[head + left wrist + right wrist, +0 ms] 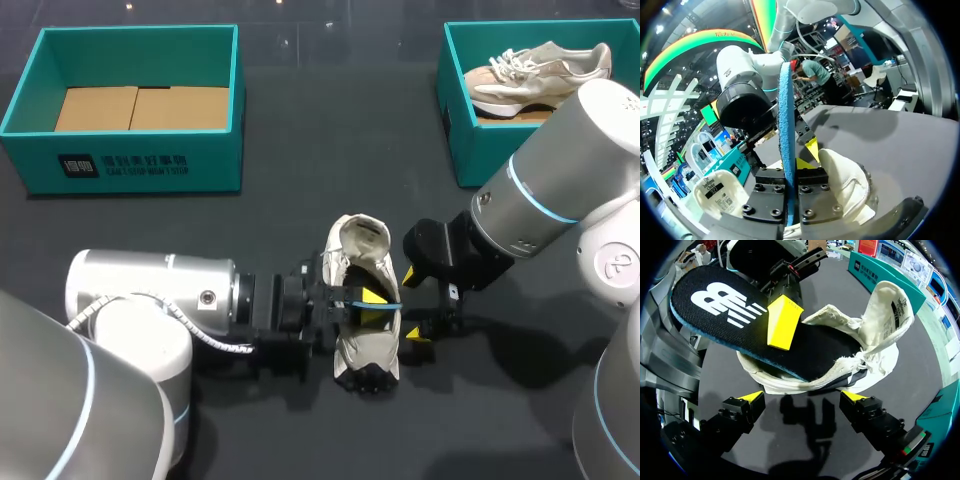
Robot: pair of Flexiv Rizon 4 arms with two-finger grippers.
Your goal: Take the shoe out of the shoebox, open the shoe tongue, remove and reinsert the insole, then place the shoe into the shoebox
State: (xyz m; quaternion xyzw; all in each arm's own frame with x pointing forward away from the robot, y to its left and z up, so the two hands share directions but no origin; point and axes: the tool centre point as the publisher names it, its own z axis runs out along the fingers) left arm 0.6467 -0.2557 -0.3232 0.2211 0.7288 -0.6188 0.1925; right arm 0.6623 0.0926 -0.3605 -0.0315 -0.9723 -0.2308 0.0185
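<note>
A cream shoe (352, 262) lies on the dark table between my two arms, its tongue (888, 305) folded back. A black insole (735, 310) with a white logo and blue rim sticks up out of the shoe's opening (840, 357). My left gripper (372, 307) is shut on it; in the left wrist view the insole (786, 125) stands edge-on between the black fingers (815, 192). One yellow fingertip (784, 322) presses on the insole's top face. My right gripper (804, 399) stands open just beside the shoe (425, 325), holding nothing.
A teal shoebox (125, 165) with cardboard inside stands at the back left. Another teal box (462, 140) at the back right holds a second cream shoe (540, 72). My right arm's big joint (560, 190) hangs in front of that box.
</note>
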